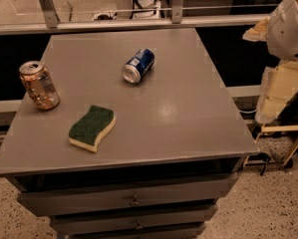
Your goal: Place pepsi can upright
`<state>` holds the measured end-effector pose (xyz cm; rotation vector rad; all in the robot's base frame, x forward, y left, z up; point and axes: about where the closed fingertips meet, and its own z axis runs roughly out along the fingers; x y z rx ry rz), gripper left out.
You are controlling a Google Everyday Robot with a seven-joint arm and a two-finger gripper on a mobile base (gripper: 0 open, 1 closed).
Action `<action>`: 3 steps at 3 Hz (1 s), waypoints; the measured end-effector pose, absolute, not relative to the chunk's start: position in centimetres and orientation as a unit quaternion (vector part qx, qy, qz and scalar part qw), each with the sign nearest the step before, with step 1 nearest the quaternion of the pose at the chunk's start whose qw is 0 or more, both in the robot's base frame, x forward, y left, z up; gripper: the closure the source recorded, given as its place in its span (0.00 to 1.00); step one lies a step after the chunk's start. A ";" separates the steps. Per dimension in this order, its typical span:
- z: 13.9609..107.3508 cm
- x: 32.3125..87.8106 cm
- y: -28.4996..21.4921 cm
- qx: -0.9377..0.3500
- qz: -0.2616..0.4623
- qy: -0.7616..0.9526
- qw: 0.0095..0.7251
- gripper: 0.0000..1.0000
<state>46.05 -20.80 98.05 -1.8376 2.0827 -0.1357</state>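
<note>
The grey tabletop (188,108) takes up most of what I see from here, sitting on a chest of drawers (133,200). Off past its right edge, well clear of everything on it, stands the robot's pale arm (290,26). The cream part hanging below it looks to me like the pincer (277,96), near the middle of that right edge but outside it. It is wide open. It holds nothing that I can see.

On the tabletop, a green-and-yellow sponge (92,127) lies flat towards the front left corner. An orange-gold can (39,85) stands upright close to the left edge. The pepsi can (138,65) is on its side, roughly midway between the left and right edges and nearer the back one. Its silver end faces the front left corner, and it lies apart from the sponge and the other can.

By my reckoning the job has not started. The can has yet to be reached, gripped, turned onto its base and let go, so every step is left.
</note>
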 end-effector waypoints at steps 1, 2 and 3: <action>98.2 50.5 -19.5 -0.720 -0.045 0.664 0.196 0.00; 99.3 55.1 -17.5 -0.790 -0.054 0.576 0.202 0.00; 100.9 56.2 -16.9 -0.815 -0.074 0.531 0.218 0.00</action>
